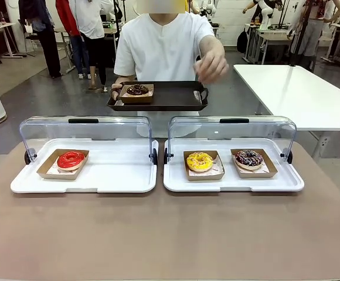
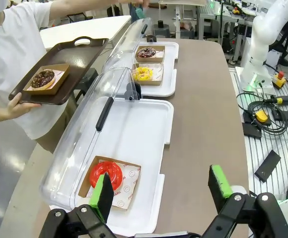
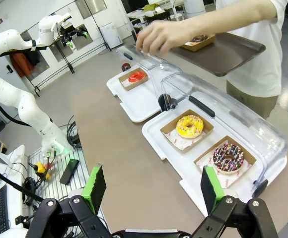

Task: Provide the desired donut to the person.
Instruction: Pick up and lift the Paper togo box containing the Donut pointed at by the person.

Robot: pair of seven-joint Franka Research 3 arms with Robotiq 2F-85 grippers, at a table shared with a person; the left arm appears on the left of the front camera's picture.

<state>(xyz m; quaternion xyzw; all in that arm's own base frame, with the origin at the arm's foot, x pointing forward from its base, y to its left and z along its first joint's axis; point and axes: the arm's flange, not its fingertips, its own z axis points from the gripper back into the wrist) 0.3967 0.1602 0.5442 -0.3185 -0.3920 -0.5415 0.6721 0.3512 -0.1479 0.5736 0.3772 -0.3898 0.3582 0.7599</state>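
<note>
The person [image 1: 164, 47] in a white shirt stands across the table, one hand holding a dark brown tray [image 1: 176, 96] and the other hand [image 1: 211, 63] raised above it. On the tray sits a chocolate donut [image 1: 138, 90] in a cardboard holder. A red donut [image 1: 71, 159] lies in the left white case [image 1: 117, 175]. A yellow donut [image 1: 200, 161] and a chocolate sprinkled donut [image 1: 249, 158] lie in the right case [image 1: 228, 182]. My left gripper [image 2: 161, 191] is open above the table well back from the red donut [image 2: 106, 174]. My right gripper [image 3: 151, 188] is open, back from the yellow donut [image 3: 189, 126].
Both cases have clear lids [image 1: 88, 132] swung up at the back. A white table [image 1: 299, 93] stands at the far right. Other people stand in the background. The brown tabletop [image 1: 170, 234] in front of the cases is bare.
</note>
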